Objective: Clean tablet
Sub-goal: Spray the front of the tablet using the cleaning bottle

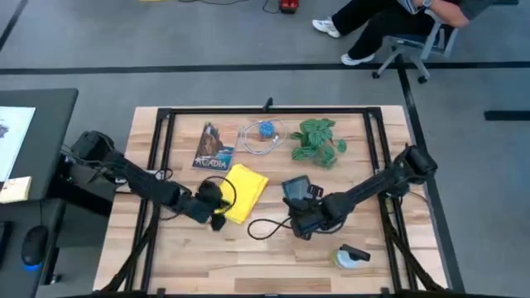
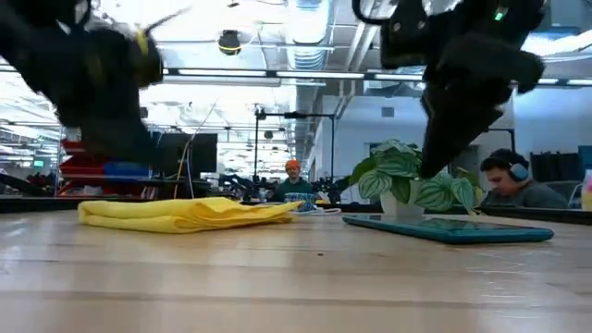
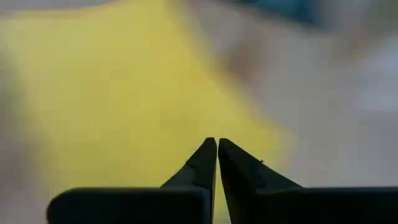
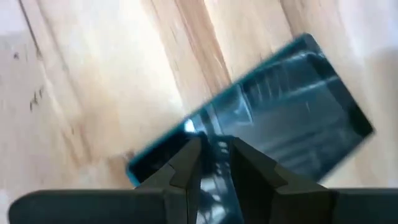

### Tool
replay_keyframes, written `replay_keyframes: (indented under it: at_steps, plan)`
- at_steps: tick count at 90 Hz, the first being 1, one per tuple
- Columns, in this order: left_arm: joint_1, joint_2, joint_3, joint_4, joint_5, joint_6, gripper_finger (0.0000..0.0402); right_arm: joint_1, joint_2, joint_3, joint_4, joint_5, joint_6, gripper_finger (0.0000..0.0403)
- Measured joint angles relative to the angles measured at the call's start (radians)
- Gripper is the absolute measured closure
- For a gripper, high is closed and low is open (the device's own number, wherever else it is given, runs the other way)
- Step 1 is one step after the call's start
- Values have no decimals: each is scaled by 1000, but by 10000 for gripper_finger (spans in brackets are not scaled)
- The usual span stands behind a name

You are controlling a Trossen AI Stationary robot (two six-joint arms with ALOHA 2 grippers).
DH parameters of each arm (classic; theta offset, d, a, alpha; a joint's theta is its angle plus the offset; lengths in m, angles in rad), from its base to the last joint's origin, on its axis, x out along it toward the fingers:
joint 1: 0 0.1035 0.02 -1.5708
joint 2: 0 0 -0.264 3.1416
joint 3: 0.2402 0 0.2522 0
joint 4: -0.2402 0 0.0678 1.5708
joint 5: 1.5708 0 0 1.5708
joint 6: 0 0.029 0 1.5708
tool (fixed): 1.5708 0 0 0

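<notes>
I found the wooden counter (image 1: 348, 273) carrying all items. The yellow cloth (image 1: 243, 192) lay flat directly ahead of my left hand (image 1: 217, 201), which hovered over the cloth's near edge with its fingers (image 3: 205, 163) pressed together on nothing. The potted plant (image 1: 318, 141) stood well beyond my right hand (image 1: 300, 217). The ACADIA booklet (image 1: 214, 146) lay beyond the left hand, past the cloth. The tablet (image 1: 295, 189) lay flat just ahead of the right hand, whose fingers (image 4: 186, 163) stood slightly apart above its near edge; I could not tell if they touched it.
</notes>
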Motion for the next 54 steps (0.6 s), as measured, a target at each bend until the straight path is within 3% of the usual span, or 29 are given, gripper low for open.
replay_keyframes:
  at_steps: [14, 40, 54]
  plan:
    - [54, 76, -19, 32, 139, 13, 401, -33, 9, -46, 23, -72, 5, 333]
    - [-57, 280, 5, 444, 245, -83, 401, 13, 8, -57, -48, -105, 62, 333]
    - [-120, 291, 93, 382, 298, -83, 401, 51, 8, -57, -113, -105, 116, 333]
